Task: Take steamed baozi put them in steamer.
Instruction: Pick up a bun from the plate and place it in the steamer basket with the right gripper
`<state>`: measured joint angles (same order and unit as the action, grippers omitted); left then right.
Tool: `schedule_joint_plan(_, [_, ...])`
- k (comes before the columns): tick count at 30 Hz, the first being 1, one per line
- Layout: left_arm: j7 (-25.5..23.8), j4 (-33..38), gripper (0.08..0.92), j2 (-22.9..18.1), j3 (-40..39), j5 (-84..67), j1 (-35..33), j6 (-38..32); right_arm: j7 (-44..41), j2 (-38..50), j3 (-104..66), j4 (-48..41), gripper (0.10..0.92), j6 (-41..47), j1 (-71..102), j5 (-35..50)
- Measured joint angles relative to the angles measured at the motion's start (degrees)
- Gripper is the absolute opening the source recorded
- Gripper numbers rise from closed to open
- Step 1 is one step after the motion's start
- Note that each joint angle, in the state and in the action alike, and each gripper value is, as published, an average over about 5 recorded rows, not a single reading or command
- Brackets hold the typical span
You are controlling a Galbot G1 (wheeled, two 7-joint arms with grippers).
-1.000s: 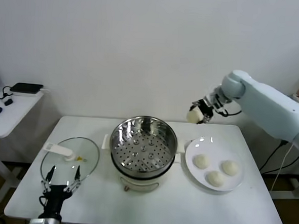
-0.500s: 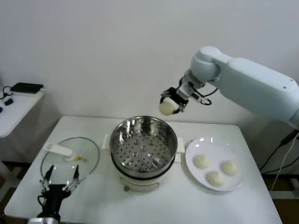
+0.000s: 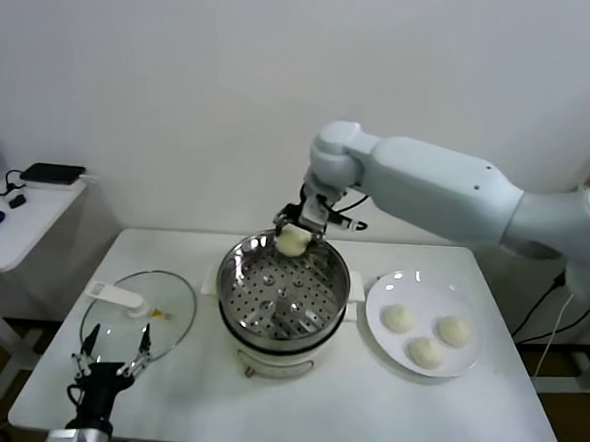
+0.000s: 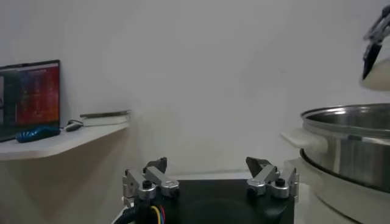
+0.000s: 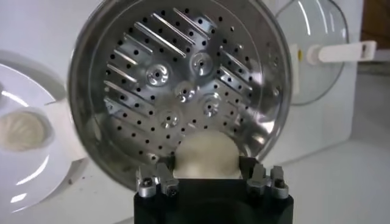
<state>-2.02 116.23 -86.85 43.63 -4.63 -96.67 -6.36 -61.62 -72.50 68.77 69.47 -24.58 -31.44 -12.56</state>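
While outstretched, right gripper [image 3: 294,233] overhangs steamer [image 3: 283,280].

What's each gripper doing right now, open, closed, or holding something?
Left gripper: open, empty, parked above the glass lid.
Right gripper: shut on a baozi, above the steamer.

The steamer [image 3: 283,292] sits mid-frame, glass lid [image 3: 137,317] at lower left, plate [image 3: 422,354] with three baozi [image 3: 427,351] at right.
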Motion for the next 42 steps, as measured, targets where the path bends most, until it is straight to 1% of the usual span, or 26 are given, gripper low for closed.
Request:
schedule_joint_plan(13, [-0.10, 0.23, 0.823, 0.23, -0.12, 0.03, 0.40, 0.72, 0.50, -3.95, -2.44, -6.14, 0.687, -3.70, 5.73, -7.89])
schedule_joint_plan(27, [-0.09, -0.34, 0.823, 0.12, -0.13, 0.06, 0.36, 0.67, 0.85, -6.07, -4.47, -11.23, 0.690, -5.58, 9.16, -11.88])
schedule_joint_plan(30, [-0.09, -0.43, 0.823, 0.12, -0.11, 0.06, 0.33, 0.62, 0.93, -6.27, -4.63, -11.73, 0.704, -5.81, 9.57, -12.33])
schedule_joint_plan(35, [-0.01, -0.46, 0.823, 0.11, -0.10, 0.01, 0.24, 0.40, 1.49, -6.55, -5.10, -12.45, 0.791, -6.49, 10.34, -12.92])
schedule_joint_plan(37, [0.13, -0.43, 0.823, 0.11, -0.10, -0.05, 0.18, 0.22, 1.60, -6.62, -5.31, -12.61, 0.814, -6.83, 10.49, -13.00])
schedule_joint_plan(42, [0.37, -0.10, 0.823, 0.11, 0.03, -0.16, 0.06, 0.05, 1.44, -6.31, -5.45, -12.21, 0.822, -7.53, 10.30, -12.60])
